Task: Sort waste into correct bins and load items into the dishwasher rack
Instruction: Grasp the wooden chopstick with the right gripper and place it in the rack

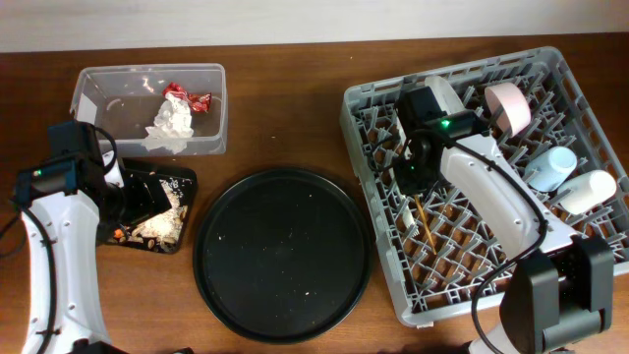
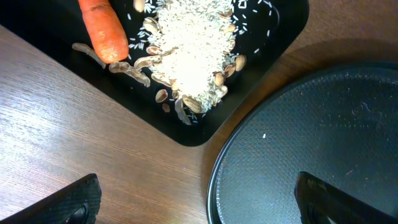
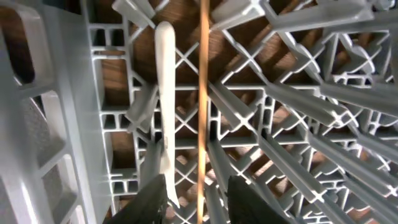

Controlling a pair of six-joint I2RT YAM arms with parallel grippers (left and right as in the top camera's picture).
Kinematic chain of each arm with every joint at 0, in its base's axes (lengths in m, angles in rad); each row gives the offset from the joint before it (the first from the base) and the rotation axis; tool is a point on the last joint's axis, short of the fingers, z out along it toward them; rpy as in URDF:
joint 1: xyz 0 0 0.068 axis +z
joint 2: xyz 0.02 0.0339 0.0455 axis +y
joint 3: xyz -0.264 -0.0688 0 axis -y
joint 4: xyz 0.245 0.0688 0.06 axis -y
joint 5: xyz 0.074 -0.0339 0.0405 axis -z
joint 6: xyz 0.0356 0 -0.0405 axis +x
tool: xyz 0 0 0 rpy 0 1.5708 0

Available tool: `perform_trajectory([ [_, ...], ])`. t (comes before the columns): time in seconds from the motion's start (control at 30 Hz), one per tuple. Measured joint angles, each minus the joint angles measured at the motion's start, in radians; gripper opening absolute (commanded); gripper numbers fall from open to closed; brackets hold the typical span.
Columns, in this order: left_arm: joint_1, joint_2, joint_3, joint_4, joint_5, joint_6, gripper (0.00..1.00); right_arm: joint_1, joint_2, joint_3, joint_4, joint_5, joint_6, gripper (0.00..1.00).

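The grey dishwasher rack (image 1: 366, 116) stands at the right and holds a pink bowl (image 1: 508, 106), a light blue cup (image 1: 550, 167), a white cup (image 1: 588, 192) and a pale plate (image 1: 448, 90). My right gripper (image 1: 413, 175) hangs low inside the rack, its jaws (image 3: 199, 202) apart. A wooden chopstick (image 3: 203, 106) runs between the jaws untouched, next to a white utensil handle (image 3: 165, 93). My left gripper (image 2: 205, 208) is open and empty over the shallow black tray (image 2: 283, 31), which holds rice (image 2: 193, 56), beige scraps (image 2: 163, 94) and a carrot (image 2: 102, 31).
A clear tub (image 1: 103, 84) at the back left holds a red wrapper (image 1: 187, 96) and a crumpled napkin (image 1: 172, 123). The large round black tray (image 1: 283, 254) lies in the middle; its rim also shows in the left wrist view (image 2: 298, 124).
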Motion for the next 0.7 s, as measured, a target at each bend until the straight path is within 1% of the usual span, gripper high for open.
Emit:
perform_trajectory([
  [0.03,-0.005,0.000,0.000,0.005,0.011,0.000,0.99,-0.003,-0.023,0.000,0.014,-0.023,0.017,0.60],
  [0.07,-0.026,0.000,0.000,0.019,0.029,0.001,0.99,-0.022,-0.086,-0.001,0.028,-0.062,0.025,0.75],
  [0.1,-0.088,0.000,-0.003,0.056,0.038,0.010,0.99,-0.053,-0.132,-0.001,0.029,-0.085,0.023,0.85],
  [0.13,-0.155,0.000,-0.005,0.087,0.040,0.024,0.99,-0.109,-0.172,-0.001,0.031,-0.144,0.024,0.91],
  [0.17,-0.295,0.000,-0.005,0.132,0.053,0.058,0.99,-0.168,-0.191,-0.001,0.037,-0.206,0.014,0.93],
  [0.2,-0.370,0.000,-0.005,0.136,0.056,0.085,0.99,-0.225,-0.193,-0.001,0.023,-0.269,0.002,0.93],
  [0.23,-0.404,0.000,-0.005,0.138,0.056,0.100,0.99,-0.267,-0.193,-0.001,-0.014,-0.309,-0.008,0.93],
  [0.27,-0.467,0.000,-0.005,0.103,0.060,0.142,0.99,-0.321,-0.193,-0.001,-0.058,-0.339,-0.014,0.93],
  [0.3,-0.476,0.000,-0.005,0.077,0.061,0.156,1.00,-0.348,-0.193,-0.001,-0.082,-0.351,-0.016,0.93],
  [0.37,-0.448,0.000,-0.006,0.017,0.060,0.172,0.99,-0.389,-0.209,-0.001,-0.120,-0.366,-0.048,0.93],
  [0.43,-0.420,-0.008,-0.013,0.019,0.064,0.175,0.99,-0.391,-0.266,-0.007,-0.111,-0.363,-0.061,0.94],
  [0.47,-0.411,-0.045,-0.043,0.057,0.068,0.175,0.99,-0.391,-0.376,-0.046,-0.060,-0.363,-0.066,0.97],
  [0.5,-0.406,-0.121,-0.080,0.090,0.071,0.175,0.99,-0.391,-0.424,-0.067,-0.050,-0.364,-0.068,0.98],
  [0.53,-0.406,-0.228,-0.169,0.186,0.073,0.170,0.99,-0.391,-0.497,-0.135,0.042,-0.364,-0.070,0.98],
  [0.57,-0.401,-0.323,-0.237,0.221,0.072,0.169,0.99,-0.391,-0.583,-0.241,0.094,-0.363,-0.072,0.98],
  [0.6,-0.385,-0.446,-0.317,0.255,0.072,0.167,0.99,-0.391,-0.719,-0.364,0.107,-0.363,-0.071,0.98],
  [0.63,-0.354,-0.604,-0.371,0.264,0.071,0.166,0.99,-0.391,-0.792,-0.403,0.122,-0.363,-0.072,0.98],
  [0.7,-0.320,-0.736,-0.401,0.266,0.066,0.165,0.99,-0.391,-0.906,-0.455,0.120,-0.363,-0.072,0.98],
])
